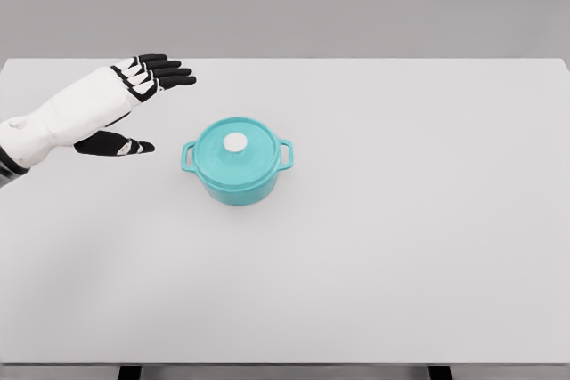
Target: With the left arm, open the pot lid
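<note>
Head view: the teal pot [237,162] stands upright near the middle of the table [401,255], lid [235,147] seated and white knob [235,141] exposed on top, apparently so it can be taken from above. The left hand [134,104] is to the pot's left, clear of it, fingers [169,71] extended, thumb [116,144] apart, holding nothing. Right arm not visible.

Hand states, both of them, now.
Left hand: open, fingers spread, holding nothing, left of the pot.
Right hand: not in view.
</note>
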